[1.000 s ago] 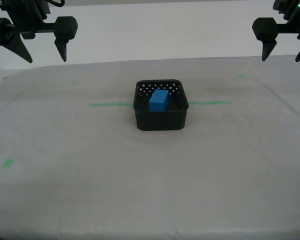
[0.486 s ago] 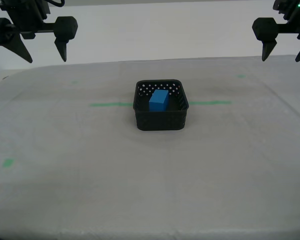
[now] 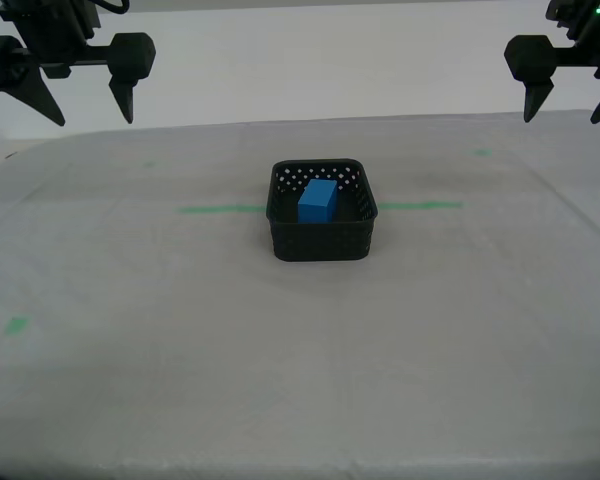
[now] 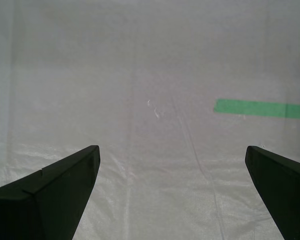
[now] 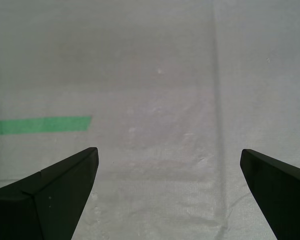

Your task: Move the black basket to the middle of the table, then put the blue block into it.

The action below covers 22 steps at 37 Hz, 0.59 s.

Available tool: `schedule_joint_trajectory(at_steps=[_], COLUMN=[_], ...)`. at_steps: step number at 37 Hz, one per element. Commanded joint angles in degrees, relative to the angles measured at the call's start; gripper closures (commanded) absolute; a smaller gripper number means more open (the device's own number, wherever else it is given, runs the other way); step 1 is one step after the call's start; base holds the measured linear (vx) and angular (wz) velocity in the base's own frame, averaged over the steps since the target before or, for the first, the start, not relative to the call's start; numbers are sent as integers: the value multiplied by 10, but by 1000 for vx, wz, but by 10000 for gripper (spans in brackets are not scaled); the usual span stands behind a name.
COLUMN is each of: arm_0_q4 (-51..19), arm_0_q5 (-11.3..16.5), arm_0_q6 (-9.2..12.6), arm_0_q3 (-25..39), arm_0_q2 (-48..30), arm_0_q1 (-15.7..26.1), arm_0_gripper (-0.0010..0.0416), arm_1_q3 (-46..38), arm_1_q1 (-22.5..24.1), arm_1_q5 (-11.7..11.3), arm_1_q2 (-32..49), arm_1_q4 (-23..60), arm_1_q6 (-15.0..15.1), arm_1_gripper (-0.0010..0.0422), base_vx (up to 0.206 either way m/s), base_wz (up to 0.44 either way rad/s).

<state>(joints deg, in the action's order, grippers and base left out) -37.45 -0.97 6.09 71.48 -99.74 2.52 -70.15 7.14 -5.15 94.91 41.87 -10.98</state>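
- Basket (image 3: pixel 321 222) sits mid-worktop (image 3: pixel 300 380), on the green tape line (image 3: pixel 218 209), which shows at either side of it.
- Block (image 3: pixel 318 201) lies inside the basket, toward its far wall, resting on the floor of it.
- My first hand (image 5: pixel 167 197): jaws wide apart, empty, only cloth and a tape end below.
- My second hand (image 4: pixel 172 195): jaws wide apart, empty likewise.
- Exterior view: two arms raised at the far left and far right, well apart from the basket.
- Judgement: both steps look done; nothing left but to hold clear.

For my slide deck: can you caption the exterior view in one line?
Blue block sits inside the black basket mid-table, on the green tape line; both hands raised, open, empty.
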Motion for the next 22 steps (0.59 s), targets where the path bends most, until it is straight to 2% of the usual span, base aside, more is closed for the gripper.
schedule_joint_trajectory(at_steps=[1, 22], arm_0_q4=[1, 1], arm_0_q5=[0, 0], arm_0_q6=[-1, -1], arm_0_q3=[0, 0], arm_0_q2=[0, 0], arm_0_q1=[0, 1], arm_0_gripper=[7, 7], arm_1_q3=[0, 0], arm_1_q1=[0, 0], arm_1_q5=[-1, -1], arm_1_q2=[0, 0], arm_1_q4=[0, 0], arm_1_q6=[0, 0], arm_1_gripper=[12, 12], base_vx=[0, 0], base_wz=[0, 0])
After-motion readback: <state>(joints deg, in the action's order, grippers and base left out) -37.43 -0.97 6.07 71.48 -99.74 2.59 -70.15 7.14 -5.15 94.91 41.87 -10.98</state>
